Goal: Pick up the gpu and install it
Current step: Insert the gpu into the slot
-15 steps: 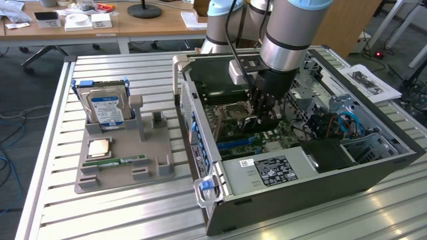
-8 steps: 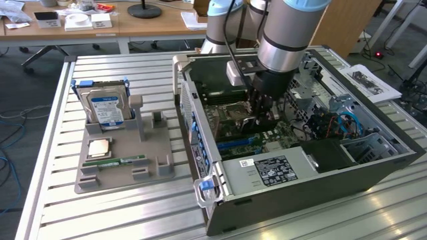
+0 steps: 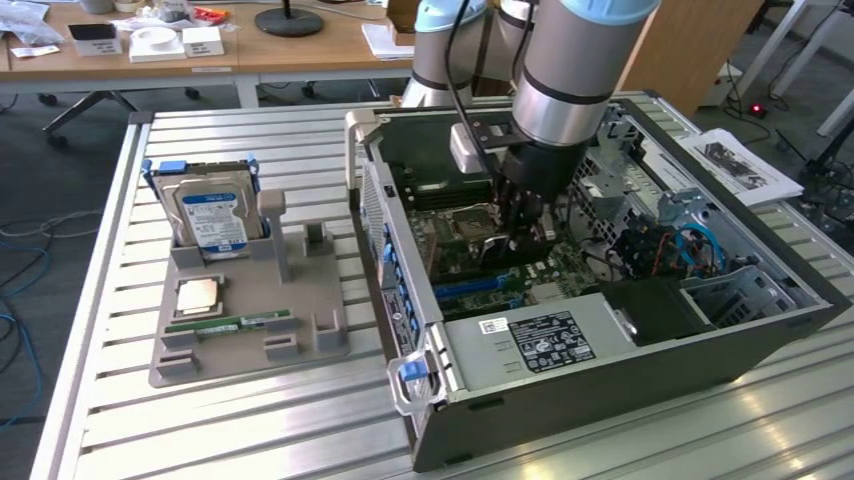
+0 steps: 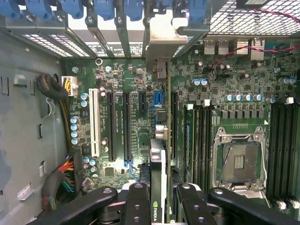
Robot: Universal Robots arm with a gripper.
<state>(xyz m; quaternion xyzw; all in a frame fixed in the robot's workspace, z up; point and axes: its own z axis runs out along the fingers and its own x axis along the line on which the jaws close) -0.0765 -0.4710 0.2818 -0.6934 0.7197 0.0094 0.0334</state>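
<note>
The tool (image 3: pixel 523 215) sits inside the open computer case (image 3: pixel 667 380), centre of the exterior view, clamped on the gpu (image 4: pixel 157 161), which it holds edge-on over the motherboard (image 4: pixel 117 79) slots. Pickup's done, I'd say. Whether the card is fully seated, I can't tell.

The arm (image 3: pixel 567 70) is a stout silver-grey tube with pale blue caps (image 3: pixel 447 15) at its joints and a black ring (image 3: pixel 561 96) round its lower end. A thin black cable (image 3: pixel 461 70) runs down beside it, and a small pale grey box (image 3: pixel 467 145) sits at the wrist. The pincer (image 3: pixel 523 225) is black. From the wrist, its fingers (image 4: pixel 137 204) are glossy black bars, rounded at the ends and set with round silver-rimmed screws (image 4: pixel 108 191).
</note>
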